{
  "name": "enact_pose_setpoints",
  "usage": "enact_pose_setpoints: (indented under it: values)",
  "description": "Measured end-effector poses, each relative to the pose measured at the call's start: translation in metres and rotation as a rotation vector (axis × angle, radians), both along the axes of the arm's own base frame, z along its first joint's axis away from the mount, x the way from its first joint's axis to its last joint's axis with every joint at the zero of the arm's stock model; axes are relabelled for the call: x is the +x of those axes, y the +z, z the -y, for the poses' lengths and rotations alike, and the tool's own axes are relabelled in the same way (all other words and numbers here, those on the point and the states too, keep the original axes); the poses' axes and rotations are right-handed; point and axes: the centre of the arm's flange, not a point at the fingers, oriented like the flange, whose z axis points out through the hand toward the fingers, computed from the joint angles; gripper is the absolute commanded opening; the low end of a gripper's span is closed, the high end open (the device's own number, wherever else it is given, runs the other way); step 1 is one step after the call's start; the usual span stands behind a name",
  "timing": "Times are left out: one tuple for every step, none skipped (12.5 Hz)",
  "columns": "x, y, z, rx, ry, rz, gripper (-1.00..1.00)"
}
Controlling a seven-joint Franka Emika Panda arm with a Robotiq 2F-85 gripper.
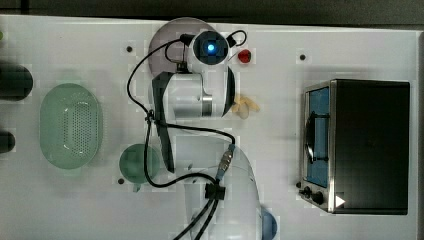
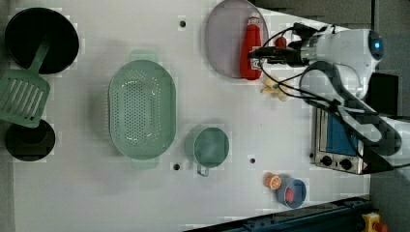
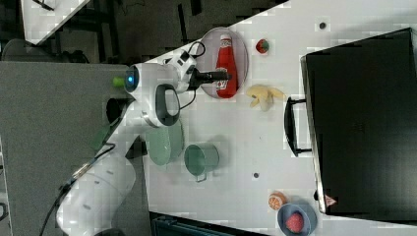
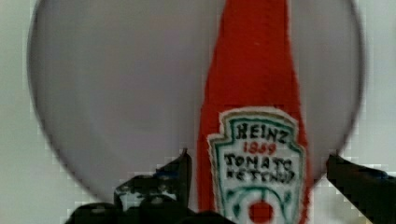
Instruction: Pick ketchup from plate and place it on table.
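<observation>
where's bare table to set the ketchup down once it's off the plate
Judging by the left view: open table between the plate, the basket and the cup. Another bare patch lies beyond the basket toward the left view's bottom. Crowded by the banana and toaster oven.

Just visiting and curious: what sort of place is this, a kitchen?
Probably a robot test bench dressed as a kitchen: a white table with mounting holes, toy-like ketchup on a plate, a small oven.
</observation>
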Motion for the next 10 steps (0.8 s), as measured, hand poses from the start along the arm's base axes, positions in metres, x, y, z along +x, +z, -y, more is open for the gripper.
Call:
enact_pose_setpoints:
  values:
    - [-0.001,-0.012,-0.002,0.002,0.001,0.0,1.0]
    - [-0.004,-0.024,-0.003,-0.002,0.007,-0.008,1.0]
    - [-0.006,-0.034,-0.005,0.001,0.009,-0.008,1.0]
    - [-0.007,-0.044,-0.007,0.006,0.008,-0.009,1.0]
    - [-0.01,-0.052,-0.008,0.003,0.01,-0.019,0.9]
    - [-0.008,-0.052,-0.007,-0.003,0.011,-0.015,0.67]
    - [-0.006,-0.05,-0.008,-0.001,0.014,-0.008,0.41]
    - [-0.003,-0.046,-0.009,-0.002,0.017,0.001,0.27]
    - [0.0,-0.043,-0.01,-0.006,0.022,0.009,0.27]
    - [0.001,-0.04,-0.01,-0.006,0.023,0.016,0.26]
